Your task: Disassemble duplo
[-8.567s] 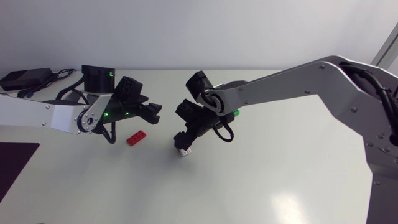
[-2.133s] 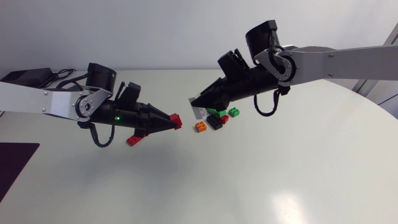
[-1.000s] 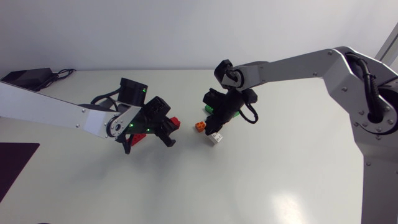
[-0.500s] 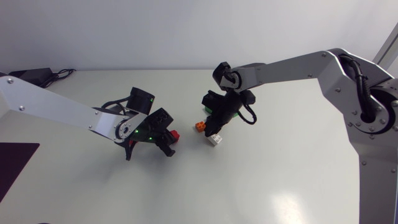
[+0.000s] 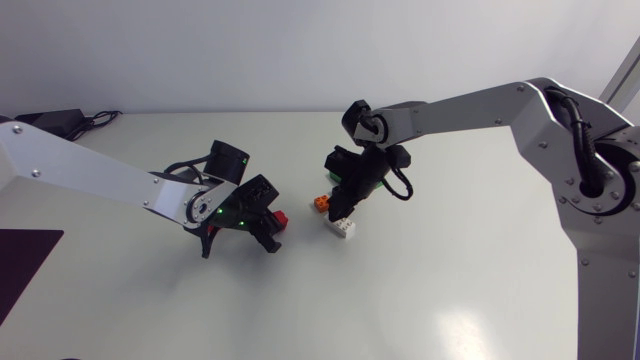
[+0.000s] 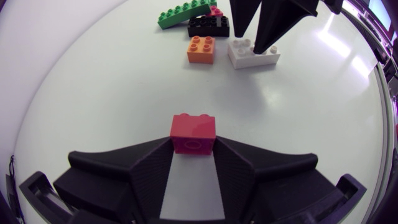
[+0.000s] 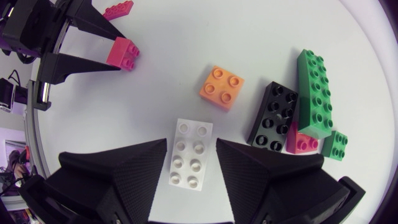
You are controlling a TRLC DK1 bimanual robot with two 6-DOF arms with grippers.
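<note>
- Left pincer (image 6: 193,145): clenched on a small red studded plastic brick (image 6: 193,132), one finger on each flat side wall. It holds the brick low over the white tabletop (image 5: 450,280), well apart from the square orange four-stud plastic brick (image 7: 222,87).
- Right pincer (image 7: 191,146): released, with its fingers astride a white eight-stud plastic brick (image 7: 189,154). A sliver of tabletop shows on either side, so neither finger appears to press it. The white brick lies flat, just beside the orange brick.
- Remaining cluster: a black eight-stud plastic brick (image 7: 273,115) and a long green plastic brick (image 7: 316,93) lie on the side of the orange brick away from the red one, the green alongside the black. Whether any of these are joined cannot be told.
- Handling, as judged:
  - The bricks are light, rigid and glossy, so a shallow pinch is likely to slip.
  - The firmest hold is probably across two opposite side walls, below the studs.
  - Stud joints hold by friction, so a tilting peel with one pincer on each part should separate them more easily than a straight pull.
</note>
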